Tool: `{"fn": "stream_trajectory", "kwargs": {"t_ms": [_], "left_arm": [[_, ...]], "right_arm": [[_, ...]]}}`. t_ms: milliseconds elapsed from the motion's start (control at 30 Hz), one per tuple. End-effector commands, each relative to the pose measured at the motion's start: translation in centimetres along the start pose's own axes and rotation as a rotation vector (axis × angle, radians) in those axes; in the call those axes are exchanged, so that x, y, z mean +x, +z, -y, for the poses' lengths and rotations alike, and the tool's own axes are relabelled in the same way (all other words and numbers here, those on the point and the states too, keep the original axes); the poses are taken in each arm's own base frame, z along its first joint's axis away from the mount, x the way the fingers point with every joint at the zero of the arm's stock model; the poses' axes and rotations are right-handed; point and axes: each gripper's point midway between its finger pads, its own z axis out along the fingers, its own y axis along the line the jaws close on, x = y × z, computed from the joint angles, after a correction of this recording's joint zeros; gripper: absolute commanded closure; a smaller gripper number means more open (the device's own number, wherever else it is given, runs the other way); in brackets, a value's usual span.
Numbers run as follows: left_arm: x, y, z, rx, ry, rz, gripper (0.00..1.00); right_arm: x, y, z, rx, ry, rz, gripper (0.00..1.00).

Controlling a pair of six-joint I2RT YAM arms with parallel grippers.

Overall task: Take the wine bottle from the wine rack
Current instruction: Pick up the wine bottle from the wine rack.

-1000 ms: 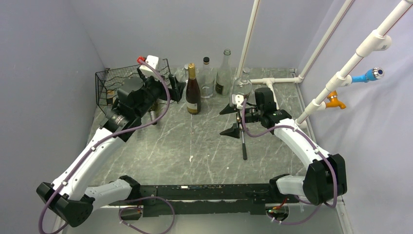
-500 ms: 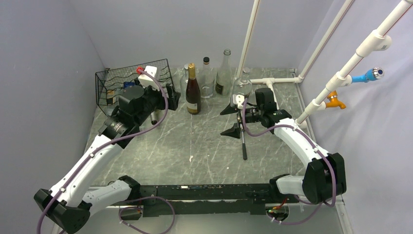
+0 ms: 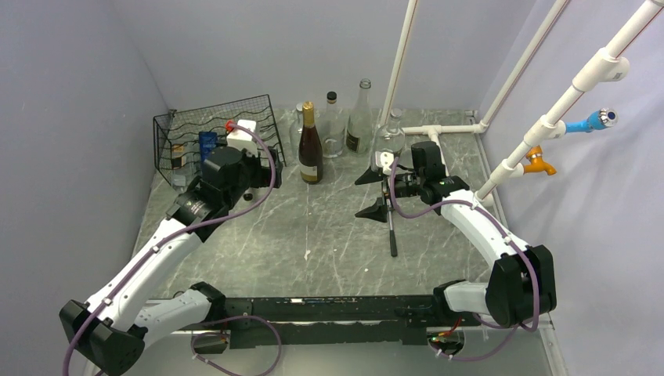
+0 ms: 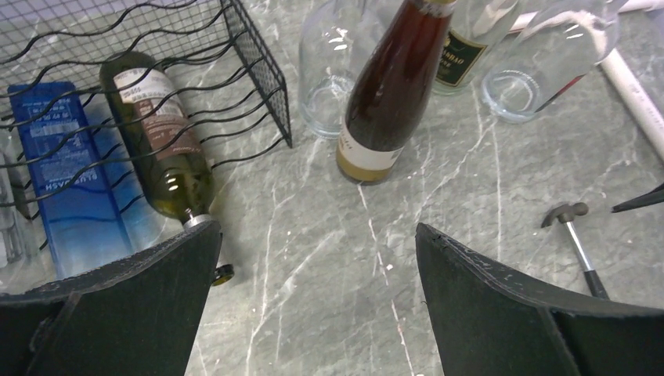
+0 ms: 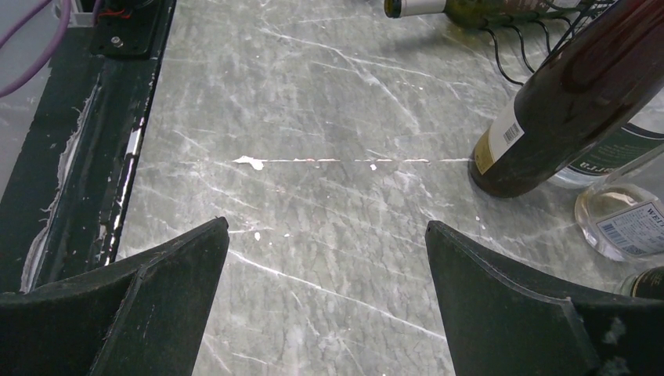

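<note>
1. The wine rack [image 3: 176, 129] sits at the far-left corner of the bench [image 3: 329, 235]. Its open face is turned towards the arms, so anything in it can be drawn out neck-first.
2. A blue box [image 4: 66, 168] lies flat in the rack's lower tier, cradled in a dip of the wavy wire.
3. Just to its right lies the wine bottle [image 4: 160, 149], green glass with a pale label. It is on its side under the wavy wires near the rack's right wall, and its neck pokes out past the front edge, low over the bench.
4. The left fingers [image 4: 133, 313] are spread wide with nothing between them. They hang just in front of the rack, and the bottle's mouth shows at the inner edge of the finger on the left of the wrist view. Whether it touches that finger I cannot tell. This looks like the approach: the neck sits off to one side of the gap and likely needs centring before any squeeze.
5. A dark brown bottle [image 4: 387, 102] stands upright just right of the rack with clear bottles [image 4: 333, 70] beside it. That is near enough to be knocked if the pull swings wide.
6. A hammer [image 3: 390, 223] lies flat mid-bench, well apart from the rack.
7. The right fingers [image 5: 509, 313] are also wide open and empty. They hover over bare bench facing the dark bottle — parked, it seems, out of the left arm's way.
</note>
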Motion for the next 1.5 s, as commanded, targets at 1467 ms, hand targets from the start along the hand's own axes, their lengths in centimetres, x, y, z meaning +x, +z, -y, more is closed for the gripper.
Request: {"fn": "stream_trajectory", "kwargs": {"t_ms": [1467], "left_arm": [[11.2,8.9,-10.8,-0.244,-0.188,-0.256,0.03]], "right_arm": [[-0.4,-0.1,-0.3,-0.031,-0.02,0.038,0.0]]}}
